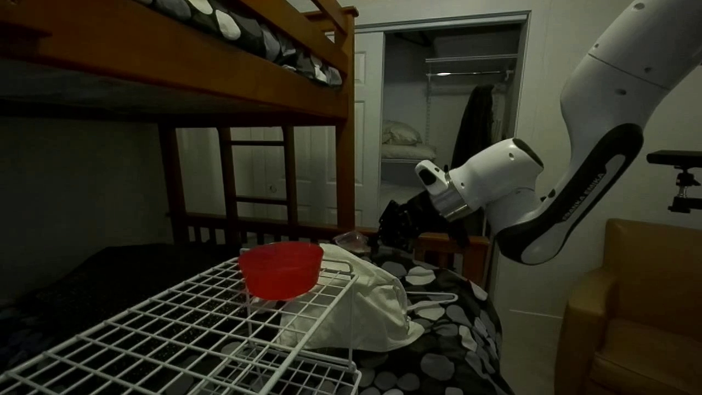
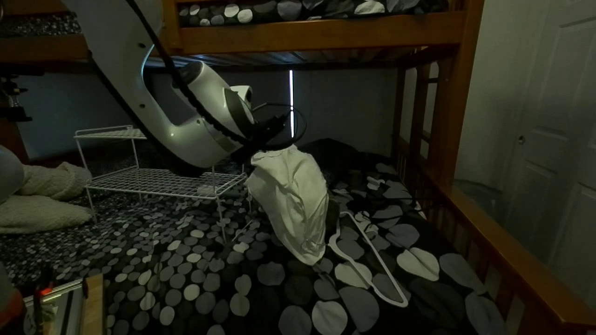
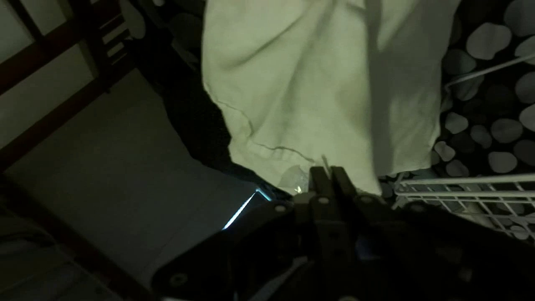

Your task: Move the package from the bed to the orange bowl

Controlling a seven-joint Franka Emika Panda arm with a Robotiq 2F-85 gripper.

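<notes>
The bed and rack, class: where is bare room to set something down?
Free: on the bed, the patch bordered by rack, white cloth and hanger; upper rack mesh away from the red bowl. Crowded: the bowl end, near the cloth.

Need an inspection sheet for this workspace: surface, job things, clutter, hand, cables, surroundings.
Surface: bed, dotted, dimly lit.
Job things: red bowl upright on the wire rack; clear package at the hand, not in the bowl.
Clutter: white cloth by the rack; white hanger on the bed.
Hand: jaws close together, apparently pinching the package.
Cables: black cable follows the arm.
Surroundings: bunk frame, open closet, armchair.
</notes>
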